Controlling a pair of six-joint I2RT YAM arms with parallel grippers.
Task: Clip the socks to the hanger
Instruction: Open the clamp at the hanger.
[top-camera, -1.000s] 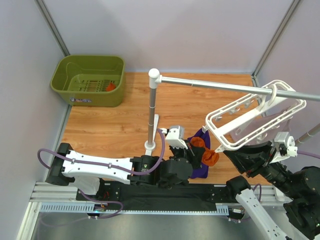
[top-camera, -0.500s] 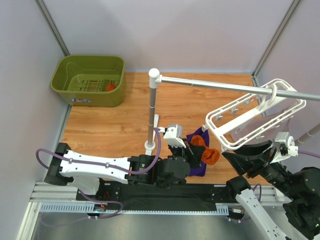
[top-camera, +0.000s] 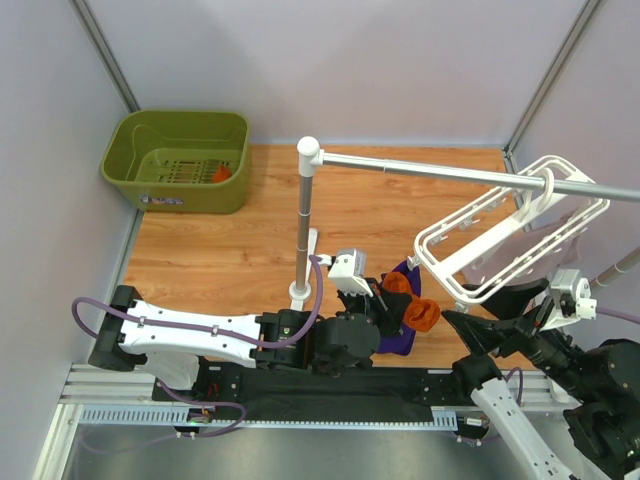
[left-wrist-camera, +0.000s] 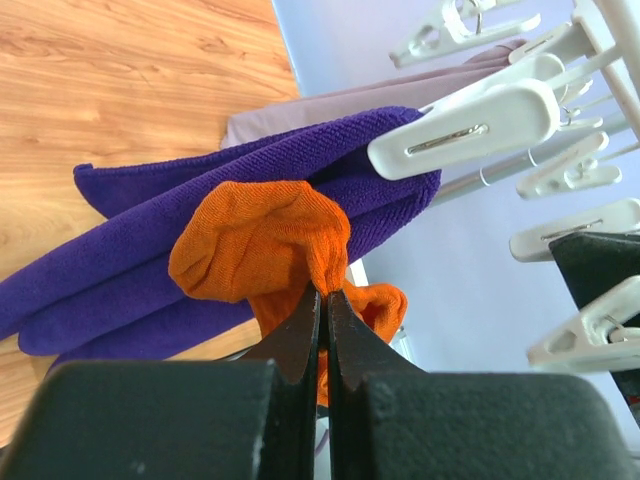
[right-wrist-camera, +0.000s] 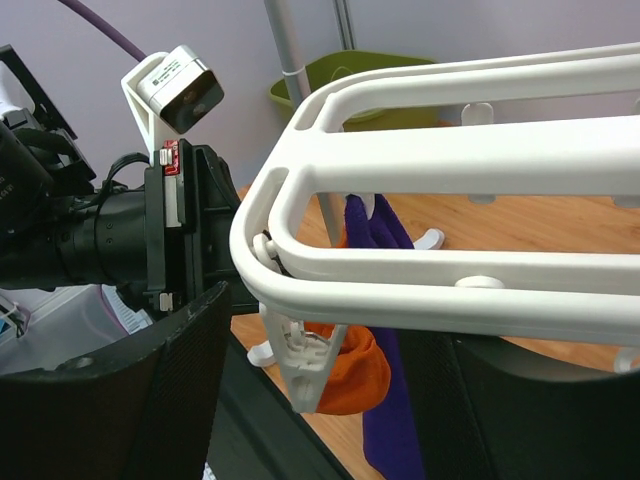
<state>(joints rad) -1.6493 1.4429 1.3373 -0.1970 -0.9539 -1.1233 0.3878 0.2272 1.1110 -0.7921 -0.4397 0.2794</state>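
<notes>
Orange sock (top-camera: 418, 314) pinched in the left tool (top-camera: 390, 298), beside the hanger (top-camera: 442, 270).
From above, the tilted hanger hooks on the rail (top-camera: 430, 168), with the right tool (top-camera: 495, 310) spread wide beneath it. Left wrist: the jaws are clamped on sock fabric, with a purple cloth (left-wrist-camera: 150, 260) behind. Right wrist: the hanger frame crosses above both parted fingers.

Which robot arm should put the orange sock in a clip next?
The left arm: its jaws are shut on the orange sock, close to the hanger's clips. The right arm has its jaws open by the hanger frame, holding no sock.
</notes>
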